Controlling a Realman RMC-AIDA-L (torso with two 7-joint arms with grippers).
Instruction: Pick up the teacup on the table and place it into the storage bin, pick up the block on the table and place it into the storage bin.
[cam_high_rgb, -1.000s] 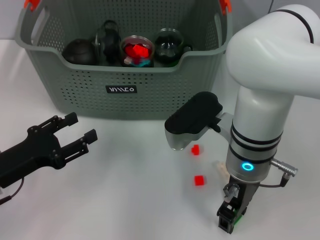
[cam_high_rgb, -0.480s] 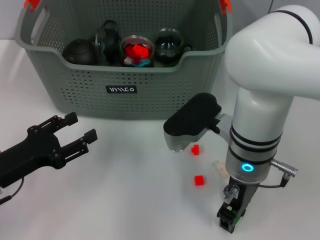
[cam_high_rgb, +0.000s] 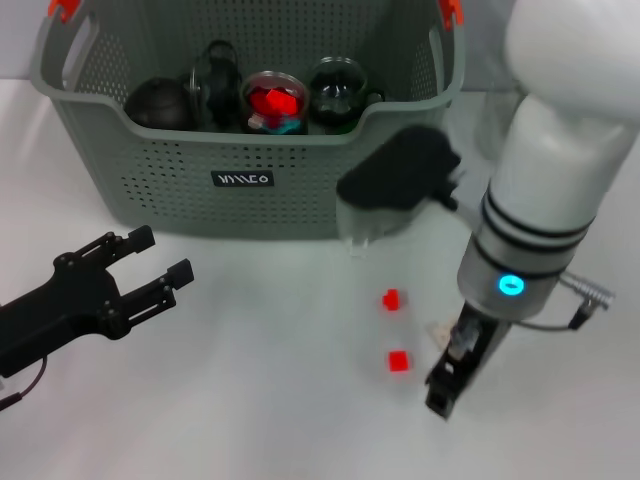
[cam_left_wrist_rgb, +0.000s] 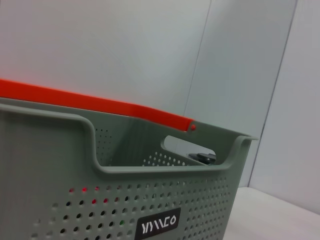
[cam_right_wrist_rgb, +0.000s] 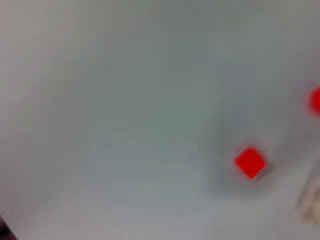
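The grey storage bin (cam_high_rgb: 250, 180) stands at the back and fills the left wrist view, storage bin (cam_left_wrist_rgb: 115, 200). Inside it a glass teacup (cam_high_rgb: 272, 100) holding red pieces sits among other dark vessels. Two small red blocks lie on the white table, one block (cam_high_rgb: 391, 298) nearer the bin and another block (cam_high_rgb: 399, 361) closer to me. My right gripper (cam_high_rgb: 443, 392) points down just right of the nearer block, which also shows in the right wrist view as a red block (cam_right_wrist_rgb: 250, 162). At the left, my left gripper (cam_high_rgb: 162, 253) hovers open with nothing between its fingers.
A small pale piece (cam_high_rgb: 438, 332) lies on the table beside the right gripper. The right arm's black wrist attachment (cam_high_rgb: 400, 170) hangs in front of the bin's right corner. A faint glassy shape (cam_high_rgb: 492, 115) stands right of the bin.
My right arm has risen and swung toward the bin; its gripper has moved up from the table's front edge to beside the nearer red block. The left arm has not moved.
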